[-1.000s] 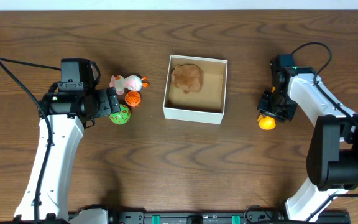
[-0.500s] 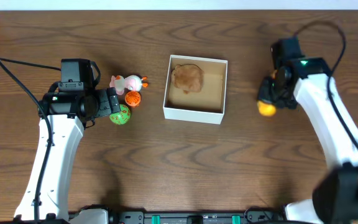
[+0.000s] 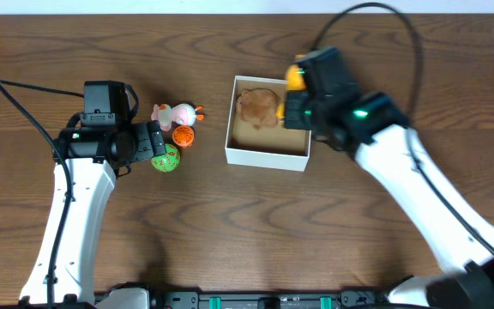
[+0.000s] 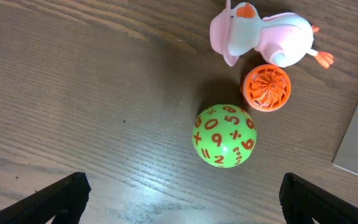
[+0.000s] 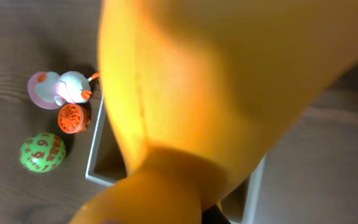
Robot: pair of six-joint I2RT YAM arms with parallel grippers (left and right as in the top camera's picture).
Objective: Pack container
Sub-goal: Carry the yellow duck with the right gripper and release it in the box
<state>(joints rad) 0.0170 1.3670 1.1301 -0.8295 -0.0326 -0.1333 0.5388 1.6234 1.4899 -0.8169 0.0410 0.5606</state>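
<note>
Right gripper [image 3: 301, 86] clamps the orange toy [image 3: 295, 75] over the box's [image 3: 264, 155] far corner — likely so you can drop it inside; left gripper [image 4: 179, 199] hangs, jaws apart.

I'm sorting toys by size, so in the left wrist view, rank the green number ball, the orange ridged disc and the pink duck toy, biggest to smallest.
Largest to smallest:
1. pink duck toy
2. green number ball
3. orange ridged disc
All three lie on the table, similarly near.

Dark wood-grain table [image 3: 230, 232], evenly lit.
</note>
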